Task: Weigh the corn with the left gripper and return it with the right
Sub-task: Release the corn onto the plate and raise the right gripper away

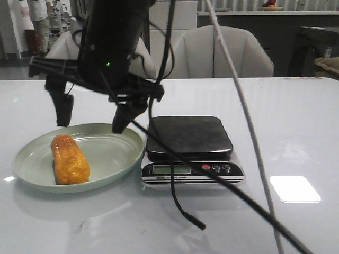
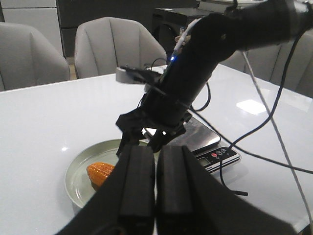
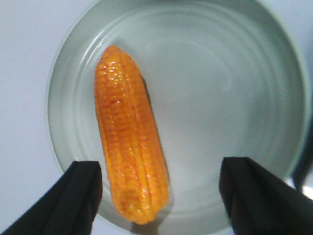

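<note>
One corn [image 1: 69,160] lies in the green plate [image 1: 114,159] beside the scale [image 1: 189,137].

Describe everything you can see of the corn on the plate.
The corn is a short, stubby cob, orange-yellow, with tidy rows of small kernels and blunt, rounded ends; its surface looks glossy. It lies on its side in the left half of the pale green plate, resting on the plate's floor, with one end close to the near rim. Nothing grips it: the right gripper hangs open above it, fingers apart on either side, not touching. It appears whole and undamaged.
</note>
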`<state>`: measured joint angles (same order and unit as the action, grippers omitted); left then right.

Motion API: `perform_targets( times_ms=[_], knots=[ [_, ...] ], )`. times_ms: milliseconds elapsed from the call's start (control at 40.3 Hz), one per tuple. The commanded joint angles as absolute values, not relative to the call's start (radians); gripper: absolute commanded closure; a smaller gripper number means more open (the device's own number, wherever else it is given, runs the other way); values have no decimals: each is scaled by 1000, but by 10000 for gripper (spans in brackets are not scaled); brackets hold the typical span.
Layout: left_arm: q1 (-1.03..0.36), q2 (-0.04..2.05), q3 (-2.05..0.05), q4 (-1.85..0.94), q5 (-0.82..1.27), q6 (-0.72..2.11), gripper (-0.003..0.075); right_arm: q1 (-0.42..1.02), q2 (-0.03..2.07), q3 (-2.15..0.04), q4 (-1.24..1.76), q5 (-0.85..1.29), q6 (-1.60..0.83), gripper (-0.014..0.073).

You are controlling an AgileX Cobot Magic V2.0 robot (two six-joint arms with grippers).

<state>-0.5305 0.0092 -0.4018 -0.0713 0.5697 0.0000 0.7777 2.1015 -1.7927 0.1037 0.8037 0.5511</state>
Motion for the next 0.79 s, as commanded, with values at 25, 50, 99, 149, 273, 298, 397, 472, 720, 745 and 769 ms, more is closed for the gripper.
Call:
perform_targets(
  times_ms=[25,50,99,149,273,298,397,472,720,745,769],
  knots=[
    [-528,22,-427,-77,495,0,590,735,1955,-1825,101,901,372,-3],
    [-528,22,-427,-77,495,0,589,727,1944,-1825,101,935,332,-3],
    [-528,22,-427,-77,495,0,590,707,1918,-1824,102,995,263,-3],
    [-528,22,-427,-77,495,0,589,684,1893,-1822,104,1043,211,-3],
    [-528,22,-427,-77,495,0,590,621,1817,-1790,118,1132,82,-3],
    [-528,22,-427,-77,495,0,590,608,1802,-1781,131,1140,52,-3],
    [-528,22,-427,-77,495,0,590,541,1723,-1712,187,1140,-31,-3],
    [-528,22,-427,-77,493,0,590,485,1660,-1641,231,1117,-76,-3],
    [-528,22,-427,-77,493,0,590,328,1404,-1310,293,958,-185,-3],
    [-528,22,-427,-77,493,0,590,317,1375,-1275,294,937,-185,-3],
    [-528,22,-427,-77,493,0,590,309,1353,-1241,295,921,-185,-3]
  ],
)
